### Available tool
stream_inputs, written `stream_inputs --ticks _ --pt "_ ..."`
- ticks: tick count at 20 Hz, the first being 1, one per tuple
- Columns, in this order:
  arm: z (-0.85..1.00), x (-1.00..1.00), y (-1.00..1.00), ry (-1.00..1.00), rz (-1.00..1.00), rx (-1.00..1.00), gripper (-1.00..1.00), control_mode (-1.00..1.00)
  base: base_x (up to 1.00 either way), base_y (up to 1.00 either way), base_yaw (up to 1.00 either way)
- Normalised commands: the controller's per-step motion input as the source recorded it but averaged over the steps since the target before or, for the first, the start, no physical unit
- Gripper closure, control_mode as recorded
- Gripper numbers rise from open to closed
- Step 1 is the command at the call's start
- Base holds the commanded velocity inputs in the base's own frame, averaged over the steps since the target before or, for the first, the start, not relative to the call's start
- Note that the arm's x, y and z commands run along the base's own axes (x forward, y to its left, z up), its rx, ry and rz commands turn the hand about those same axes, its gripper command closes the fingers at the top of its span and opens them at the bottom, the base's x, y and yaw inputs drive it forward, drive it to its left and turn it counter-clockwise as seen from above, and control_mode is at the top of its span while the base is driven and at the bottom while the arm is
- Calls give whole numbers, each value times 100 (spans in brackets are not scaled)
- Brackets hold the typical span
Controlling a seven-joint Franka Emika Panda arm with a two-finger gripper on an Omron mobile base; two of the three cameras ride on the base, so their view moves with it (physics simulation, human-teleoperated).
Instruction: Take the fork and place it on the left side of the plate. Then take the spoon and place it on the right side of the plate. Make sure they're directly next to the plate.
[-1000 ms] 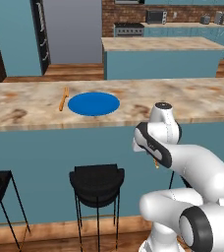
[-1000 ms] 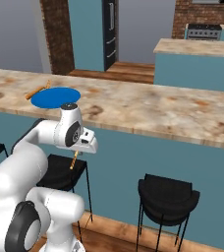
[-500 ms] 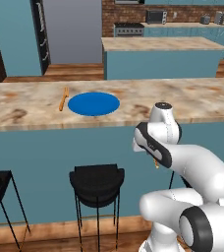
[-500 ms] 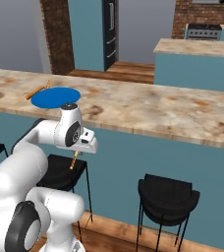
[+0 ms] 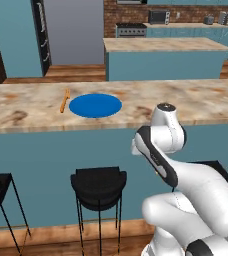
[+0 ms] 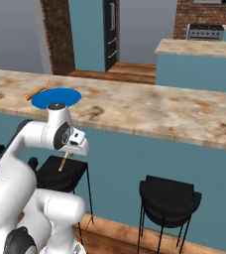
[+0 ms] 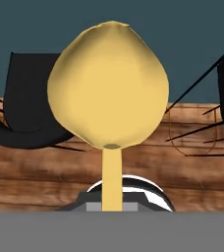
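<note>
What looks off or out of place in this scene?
The yellow-gold round-bowled spoon isn't on the marble counter: it hangs in the shut pincer below counter level, above the black stools. The slim orange fork lies just left of the flat blue round plate, slightly angled.

slight shift across the second in arm and held spoon, no visible change in fork (image 5: 64, 100) and plate (image 5: 95, 105)

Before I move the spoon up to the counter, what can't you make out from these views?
- Fingers on the spoon: hand view, cut off at the bottom edge.
- Spoon bowl: right base view, only the handle shows beneath the wrist.
- Fork tines beside the plate: too small.
</note>
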Motion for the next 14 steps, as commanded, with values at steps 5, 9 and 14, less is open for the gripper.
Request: stream_inputs --ticks 5,9,14 --pt "73 4 5 0 0 0 100 -100 0 0 0" --pt "87 0 1 0 0 3 100 -100 0 0 0" --pt "34 68 2 0 0 0 100 -100 0 0 0"
